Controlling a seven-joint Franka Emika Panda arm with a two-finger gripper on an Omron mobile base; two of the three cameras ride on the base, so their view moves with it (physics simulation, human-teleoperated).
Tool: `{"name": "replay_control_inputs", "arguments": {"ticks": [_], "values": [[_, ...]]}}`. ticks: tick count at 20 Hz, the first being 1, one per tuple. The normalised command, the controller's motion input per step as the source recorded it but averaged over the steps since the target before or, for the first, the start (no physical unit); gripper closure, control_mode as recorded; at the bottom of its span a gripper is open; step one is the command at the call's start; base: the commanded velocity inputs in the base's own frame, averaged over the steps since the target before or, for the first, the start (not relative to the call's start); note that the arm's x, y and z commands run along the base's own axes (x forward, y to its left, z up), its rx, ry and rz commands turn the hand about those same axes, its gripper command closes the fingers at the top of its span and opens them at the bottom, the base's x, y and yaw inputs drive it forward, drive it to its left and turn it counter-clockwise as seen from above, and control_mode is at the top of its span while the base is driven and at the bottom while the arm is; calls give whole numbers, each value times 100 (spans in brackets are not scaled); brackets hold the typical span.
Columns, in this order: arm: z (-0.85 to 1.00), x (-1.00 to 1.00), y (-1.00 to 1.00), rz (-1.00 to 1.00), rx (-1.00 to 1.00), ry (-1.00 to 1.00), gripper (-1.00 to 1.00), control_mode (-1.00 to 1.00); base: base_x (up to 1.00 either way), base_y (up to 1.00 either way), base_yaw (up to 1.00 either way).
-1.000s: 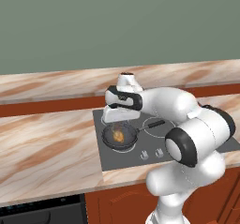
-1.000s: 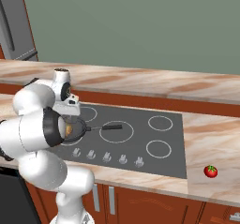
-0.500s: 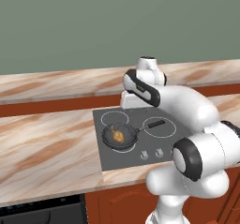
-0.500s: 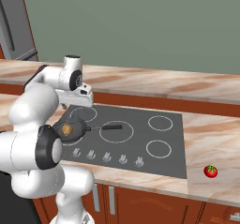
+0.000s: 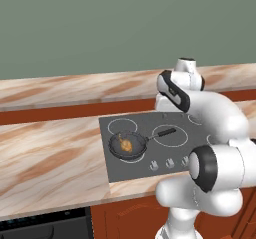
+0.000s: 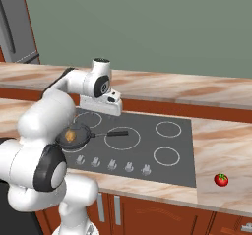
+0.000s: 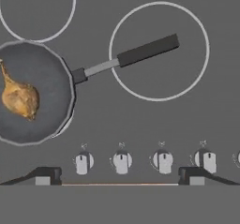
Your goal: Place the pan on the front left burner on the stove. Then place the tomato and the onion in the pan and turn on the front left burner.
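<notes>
The dark pan point(image 5: 127, 146) sits on the front left burner point(image 7: 68, 122) of the stove point(image 6: 147, 150), its black handle point(image 7: 143, 51) lying across the large middle ring point(image 7: 159, 50). The golden-brown onion point(image 7: 19, 99) rests inside the pan point(image 7: 35, 92). The red tomato point(image 6: 221, 180) lies on the counter to the right of the stove. My gripper point(image 7: 119, 176) hangs open and empty above the stove, over the knob row, to the right of the pan. In the right base view the gripper point(image 6: 102, 112) hovers just behind the pan point(image 6: 74, 136).
Several silver knobs point(image 7: 122, 161) line the stove's front edge. Marble counter point(image 5: 50, 158) stretches left of the cooktop, with a raised back ledge point(image 6: 172, 86) behind. A steel fridge point(image 6: 15, 22) stands far left. My own arm point(image 5: 215, 133) covers the stove's right part in the left base view.
The hand has risen from just over the pan and swung right and back, staying open. The onion remains in the pan; the tomato has not moved.
</notes>
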Motion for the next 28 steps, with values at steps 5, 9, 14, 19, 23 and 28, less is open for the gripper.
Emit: {"name": "replay_control_inputs", "arguments": {"ticks": [5, 9, 14, 19, 23, 28], "values": [[0, -11, -100, -14, 0, 0, -100, -100, 0, 0, 0], [0, -18, -100, -11, 0, 0, -100, -100, 0, 0, 0], [0, -16, -94, -10, 0, 0, -100, -100, 0, 0, 0], [0, -18, -87, -11, 0, 0, -100, -100, 0, 0, 0], [-9, -9, -75, -8, 0, 0, -100, -100, 0, 0, 0], [-18, 0, -69, -4, 0, 0, -100, -100, 0, 0, 0]]}}
